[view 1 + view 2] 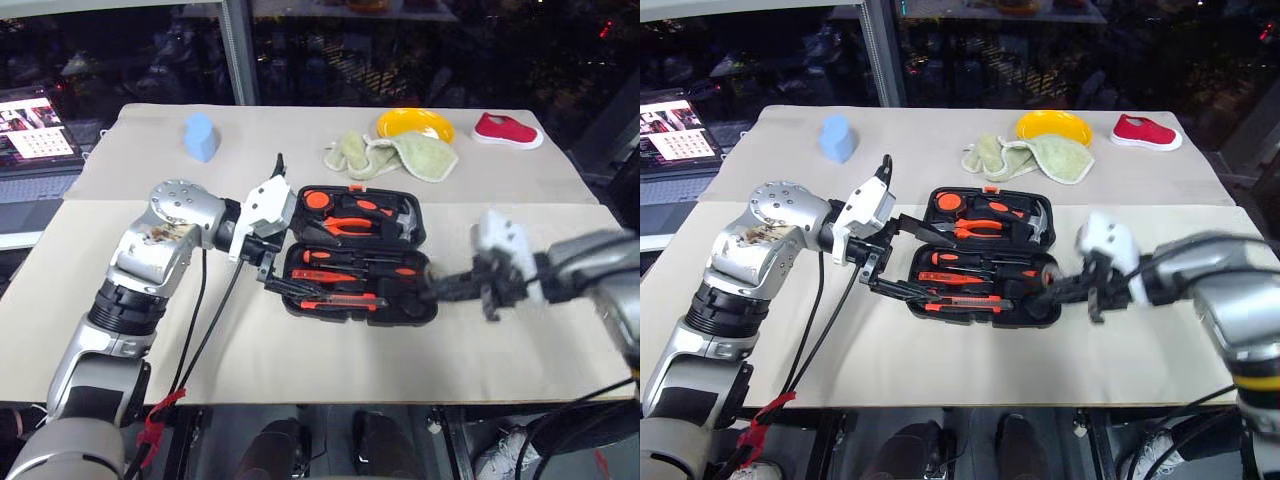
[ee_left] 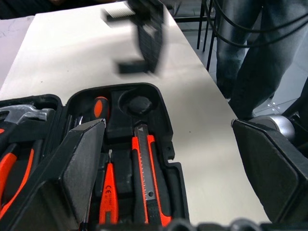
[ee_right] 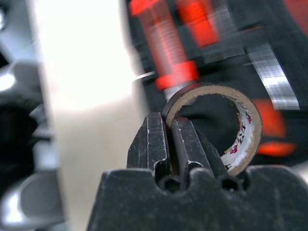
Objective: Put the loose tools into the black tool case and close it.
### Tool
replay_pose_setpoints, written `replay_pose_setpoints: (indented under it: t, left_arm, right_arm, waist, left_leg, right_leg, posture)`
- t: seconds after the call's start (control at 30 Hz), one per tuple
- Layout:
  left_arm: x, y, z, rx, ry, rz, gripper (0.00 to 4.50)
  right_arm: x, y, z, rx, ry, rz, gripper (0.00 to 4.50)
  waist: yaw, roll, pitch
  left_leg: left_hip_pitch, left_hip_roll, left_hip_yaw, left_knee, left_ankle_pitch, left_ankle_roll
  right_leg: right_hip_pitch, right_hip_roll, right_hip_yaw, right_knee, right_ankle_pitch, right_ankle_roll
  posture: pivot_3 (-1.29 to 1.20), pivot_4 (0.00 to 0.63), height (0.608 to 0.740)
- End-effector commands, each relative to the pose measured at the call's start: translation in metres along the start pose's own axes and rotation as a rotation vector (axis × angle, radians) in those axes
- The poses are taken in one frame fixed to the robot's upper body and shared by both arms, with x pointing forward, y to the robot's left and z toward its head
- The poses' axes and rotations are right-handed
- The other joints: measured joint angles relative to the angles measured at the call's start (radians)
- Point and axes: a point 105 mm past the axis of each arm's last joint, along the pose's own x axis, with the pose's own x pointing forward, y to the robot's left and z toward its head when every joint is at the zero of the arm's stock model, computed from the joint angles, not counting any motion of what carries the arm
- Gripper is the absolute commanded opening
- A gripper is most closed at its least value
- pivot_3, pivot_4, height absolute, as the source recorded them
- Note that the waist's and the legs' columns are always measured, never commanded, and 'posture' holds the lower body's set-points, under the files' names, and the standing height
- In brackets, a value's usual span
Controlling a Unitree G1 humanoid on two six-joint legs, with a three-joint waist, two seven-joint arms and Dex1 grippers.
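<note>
At the right end of the open black tool case [image 1: 360, 255], the right gripper [image 3: 169, 132] pinches the wall of the small tape roll [image 3: 226, 125], seemingly just above the case. The left gripper [image 1: 902, 258] gapes wide at the case's left edge, empty.

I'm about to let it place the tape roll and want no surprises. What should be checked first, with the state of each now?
1. Right hand shut on the tape roll, pinching its wall: ok.
2. Case lying open on the table: ok.
3. Round recess for the roll free: ok.
4. Knife seated in its slot: ok.
5. Left hand open, one finger over the case's near half: not ok, may block closing.
6. All three screwdrivers seated: cannot tell.
</note>
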Motion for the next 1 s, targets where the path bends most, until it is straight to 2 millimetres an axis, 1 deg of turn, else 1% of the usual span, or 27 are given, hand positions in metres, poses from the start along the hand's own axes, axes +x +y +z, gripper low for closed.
replay_pose_setpoints:
  t: [0.03,0.17,0.23,0.3,0.37,0.4,0.47,0.53,0.57,0.63,0.73,0.8,0.87,0.9,0.93,1.0]
  left_arm:
    - [0.002,0.002,0.01,0.062,-0.006,-0.007,4.5]
    - [0.003,0.003,0.01,0.067,-0.008,-0.008,4.5]
    - [0.003,0.003,0.011,0.067,-0.009,-0.009,4.5]
    - [0.003,0.003,0.011,0.068,-0.01,-0.008,4.5]
    - [0.003,0.004,0.011,0.068,-0.01,-0.006,4.5]
    - [0.003,0.004,0.011,0.069,-0.011,-0.004,4.5]
    - [0.002,0.004,0.011,0.068,-0.011,-0.002,4.5]
    - [0.002,0.003,0.011,0.067,-0.01,-0.001,4.5]
    - [0.002,0.003,0.011,0.068,-0.01,0.0,4.5]
    - [0.002,0.004,0.01,0.067,-0.009,0.004,4.5]
    - [-0.001,0.009,0.007,0.044,-0.001,0.046,4.5]
    - [-0.004,0.012,0.002,0.018,0.007,0.085,4.5]
    - [-0.013,0.023,-0.012,-0.021,0.037,0.188,4.5]
    - [-0.02,0.03,-0.021,-0.051,0.052,0.253,4.5]
    - [-0.028,0.037,-0.033,-0.088,0.078,0.332,4.5]
    - [-0.038,0.045,-0.048,-0.127,0.113,0.429,4.5]
  right_arm:
    - [0.003,-0.012,0.005,-0.053,0.02,-0.108,0.03]
    - [0.007,-0.019,-0.006,-0.07,0.081,-0.134,0.03]
    - [0.008,-0.024,-0.009,-0.064,0.095,-0.153,0.03]
    - [0.011,-0.022,-0.009,-0.057,0.094,-0.135,0.03]
    - [0.012,-0.019,-0.01,-0.052,0.098,-0.113,0.79]
    - [0.013,-0.018,-0.01,-0.053,0.104,-0.106,0.98]
    - [0.013,-0.016,-0.01,-0.058,0.108,-0.1,1.74]
    - [0.012,-0.014,-0.006,-0.062,0.099,-0.096,2.34]
    - [0.011,-0.013,-0.003,-0.064,0.093,-0.094,2.72]
    - [0.004,-0.014,0.005,-0.071,0.072,-0.11,3.42]
    - [-0.014,-0.021,0.018,-0.04,0.004,-0.187,4.38]
    - [-0.025,-0.024,0.023,-0.004,-0.044,-0.242,4.38]
    - [-0.042,-0.035,0.021,0.073,-0.115,-0.355,4.38]
    - [-0.051,-0.041,0.018,0.13,-0.154,-0.419,4.38]
    - [-0.06,-0.048,0.011,0.195,-0.193,-0.491,4.13]
    - [-0.07,-0.052,0.002,0.269,-0.232,-0.567,3.59]
  waist:
    - [-0.001,0.0,0.0]
    - [-0.003,0.0,0.0]
    - [-0.003,0.0,0.0]
    - [-0.003,0.0,0.0]
    - [-0.003,0.0,0.0]
    - [-0.003,0.0,0.0]
    - [-0.003,0.0,0.0]
    - [-0.003,0.0,0.0]
    - [-0.003,0.0,0.0]
    - [-0.003,0.0,0.0]
    - [-0.002,0.0,0.0]
    - [0.0,0.0,0.0]
    - [0.001,0.0,0.0]
    - [0.002,0.0,0.0]
    - [0.003,0.0,0.0]
    - [0.004,0.0,0.0]
  left_leg:
    - [0.0,0.0,0.0,0.001,0.0,0.0]
    - [0.0,0.0,0.0,0.001,0.001,0.001]
    - [0.0,0.0,0.0,0.0,0.003,0.004]
    - [0.0,0.0,0.0,0.0,0.003,0.004]
    - [0.0,0.0,0.0,0.0,0.002,0.004]
    - [0.0,0.0,0.0,0.0,0.002,0.004]
    - [0.0,0.0,0.0,0.0,0.002,0.004]
    - [0.0,0.0,0.0,0.0,0.002,0.004]
    - [0.0,0.0,0.0,0.0,0.002,0.004]
    - [0.0,0.0,0.0,0.0,0.002,0.004]
    - [0.0,0.0,0.0,0.0,0.002,0.004]
    - [0.0,0.0,0.0,0.0,0.002,0.004]
    - [0.0,0.0,0.0,0.0,0.002,0.004]
    - [0.0,0.0,0.0,0.0,0.002,0.004]
    - [0.0,0.0,-0.001,-0.001,0.002,0.004]
    - [0.0,0.0,-0.001,-0.002,0.002,0.004]
  right_leg:
    - [0.0,0.0,0.0,0.0,0.0,0.0]
    - [0.0,0.001,0.0,0.0,0.0,0.0]
    - [-0.001,0.001,0.0,0.0,0.0,0.0]
    - [-0.001,0.001,0.0,0.0,0.0,0.0]
    - [-0.001,0.001,0.0,0.0,0.0,0.0]
    - [-0.001,0.001,0.0,0.0,0.0,0.0]
    - [0.0,0.001,-0.001,0.0,0.0,0.0]
    - [0.0,0.001,0.0,0.0,0.0,0.0]
    - [0.0,0.001,0.0,0.0,0.0,0.0]
    - [0.0,0.001,0.0,0.0,0.0,0.0]
    - [0.0,0.001,0.0,0.0,0.0,0.0]
    - [0.0,0.001,0.0,0.0,0.0,0.0]
    - [0.0,0.001,0.0,-0.001,0.0,0.0]
    - [0.0,0.001,0.0,0.0,0.0,0.0]
    - [0.0,0.001,0.0,0.0,0.0,0.0]
    - [0.0,0.001,0.0,0.0,0.0,0.0]
  posture:
    - [0.0,0.15,0.74]
    - [0.0,0.15,0.74]
    - [0.0,0.15,0.74]
    - [0.0,0.15,0.74]
    - [0.0,0.15,0.74]
    - [0.0,0.15,0.74]
    - [0.0,0.15,0.74]
    - [0.0,0.15,0.74]
    - [0.0,0.15,0.74]
    - [0.0,0.15,0.74]
    - [0.0,0.15,0.74]
    - [0.0,0.15,0.74]
    - [0.0,0.15,0.74]
    - [0.0,0.15,0.74]
    - [0.0,0.15,0.74]
    - [0.0,0.15,0.74]
